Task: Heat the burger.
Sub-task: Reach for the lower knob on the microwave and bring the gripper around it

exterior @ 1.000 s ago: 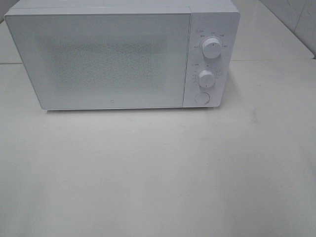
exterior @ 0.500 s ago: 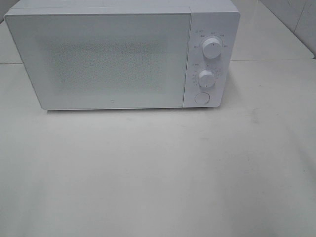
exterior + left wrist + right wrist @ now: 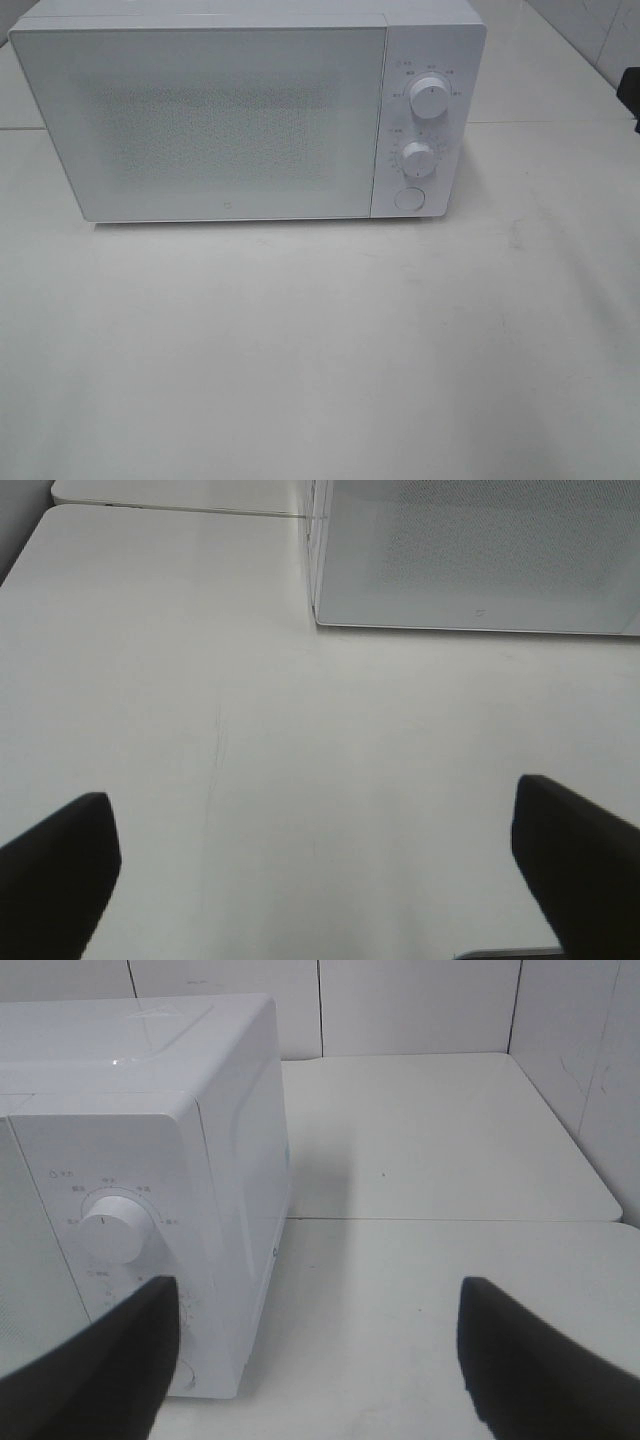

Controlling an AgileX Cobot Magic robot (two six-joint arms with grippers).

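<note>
table (image 3: 320, 350): white, matte, seam across | wall (image 3: 420, 1005): white tiles, behind and right | evenly lit

The burger cannot be made out in any view. The white microwave (image 3: 245, 115) stands upright at the far side of the pale tabletop (image 3: 320, 350), its front toward the high camera. Its door (image 3: 200, 60) is shut, and the dotted window (image 3: 205, 135) shows nothing behind it. On the right-hand panel sit an upper dial (image 3: 429, 98), a lower dial (image 3: 417, 158) and a round button (image 3: 408, 198).
</note>
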